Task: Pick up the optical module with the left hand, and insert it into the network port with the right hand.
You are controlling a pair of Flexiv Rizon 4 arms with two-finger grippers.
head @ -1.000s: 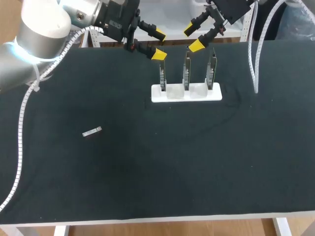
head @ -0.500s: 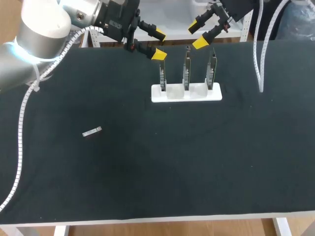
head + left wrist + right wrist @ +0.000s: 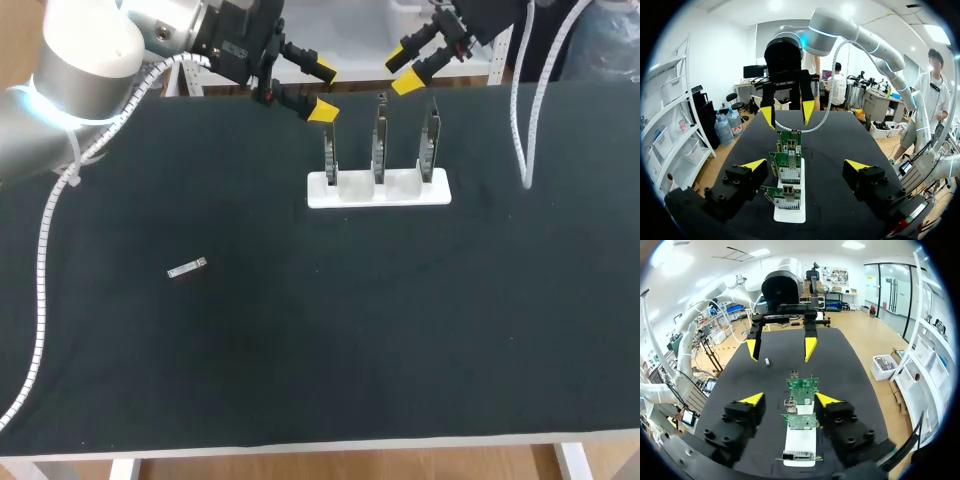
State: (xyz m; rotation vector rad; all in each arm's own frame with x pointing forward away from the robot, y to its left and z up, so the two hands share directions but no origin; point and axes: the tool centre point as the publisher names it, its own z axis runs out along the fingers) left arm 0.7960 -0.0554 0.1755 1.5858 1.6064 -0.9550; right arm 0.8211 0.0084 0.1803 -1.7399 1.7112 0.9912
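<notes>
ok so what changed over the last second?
The right gripper drew back a little from the board stand, toward the far edge of the table and toward its own side. It is open and empty. Nothing was grasped or released. The left gripper stayed open above the stand's left end, and the module lies where it was.

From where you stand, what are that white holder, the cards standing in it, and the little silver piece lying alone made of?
White slotted holder: matte plastic, probably. Three upright green cards: circuit board, going by mounted components. Small silver module: likely metal; it glints.
</notes>
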